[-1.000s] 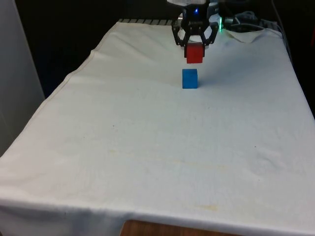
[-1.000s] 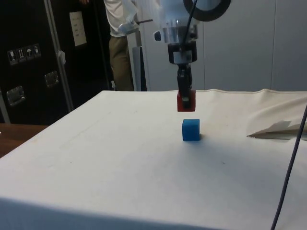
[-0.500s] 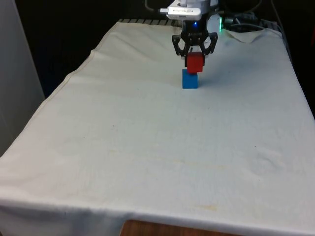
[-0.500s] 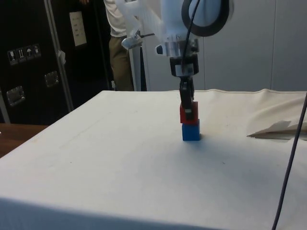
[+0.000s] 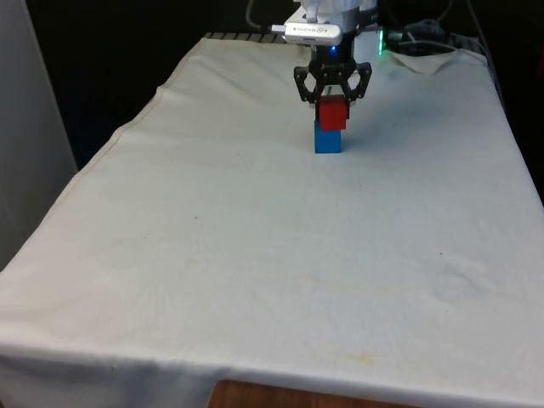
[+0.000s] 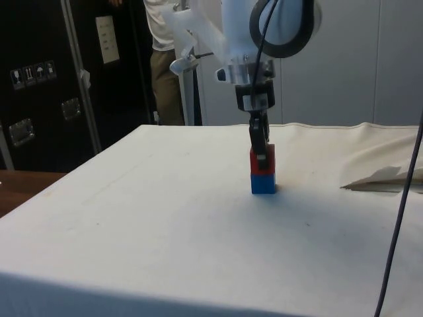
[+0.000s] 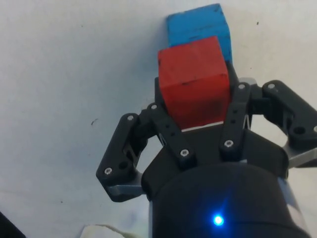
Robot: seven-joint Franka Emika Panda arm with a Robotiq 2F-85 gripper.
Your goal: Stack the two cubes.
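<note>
A red cube (image 5: 332, 111) rests on top of a blue cube (image 5: 328, 140) that stands on the white cloth towards the far end of the table. My gripper (image 5: 332, 100) comes straight down from above and is shut on the red cube. From the side, the red cube (image 6: 262, 160) sits squarely on the blue cube (image 6: 263, 183), with my gripper (image 6: 262, 153) around the red one. In the wrist view the red cube (image 7: 194, 82) is pinched between the fingers (image 7: 235, 111), and the blue cube (image 7: 200, 27) peeks out beneath it.
A rumpled fold of white cloth (image 6: 380, 178) lies on the table beyond the cubes in the side view. Black cables (image 5: 421, 34) lie at the far end by the robot's base. A person (image 6: 164, 59) stands behind the table.
My gripper has come down with the red cube, from hanging well above the blue cube to setting it on the blue cube's top. The blue cube has not moved.
</note>
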